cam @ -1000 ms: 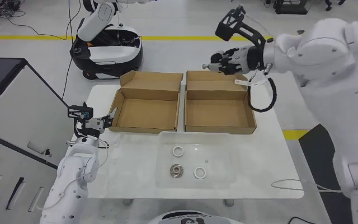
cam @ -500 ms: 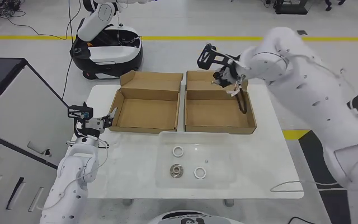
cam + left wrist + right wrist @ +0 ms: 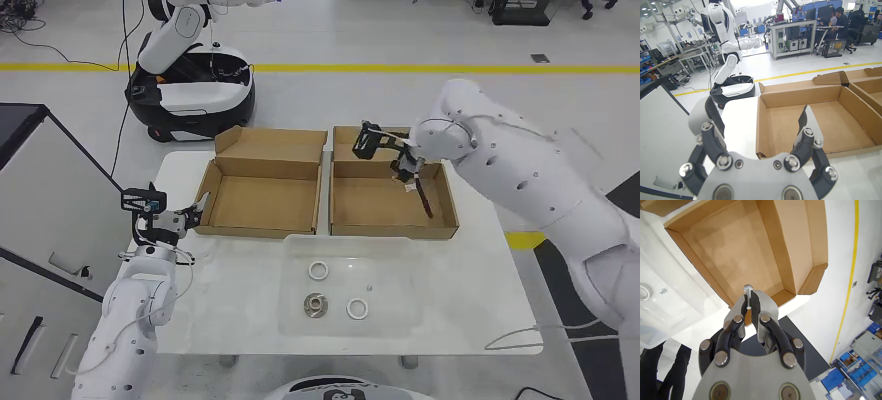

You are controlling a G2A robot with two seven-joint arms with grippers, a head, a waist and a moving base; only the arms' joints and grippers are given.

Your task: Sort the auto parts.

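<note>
Item in hand: one silver hex bolt (image 3: 747,292), clamped by its threaded shank between the pads of my right claw (image 3: 748,298), head pointing out past the tips. Position: above the right cardboard box (image 3: 390,205), toward its far, flap-side end, with the box floor bare beneath. My left claw (image 3: 757,104): jaws wide apart, holding nothing, resting by the outer corner of the left cardboard box (image 3: 262,200), likewise bare. Not yet sorted, in the clear bin (image 3: 400,243) at the near side of the table (image 3: 240,300): two white rings (image 3: 319,270), one metal hub (image 3: 315,303), one small bolt (image 3: 370,288). Step in hand, as I judge it: deposit the bolt in the right box. To do it well: come down low inside the walls before parting the pads, since a bolt rolls and may bounce off card. Keep the shank near level so it lies down, then lift straight out, clear of the rim. Change from a second ago: my right arm has swung in from high beyond the back flap to over the box; left claw, boxes and bin contents unchanged.
</note>
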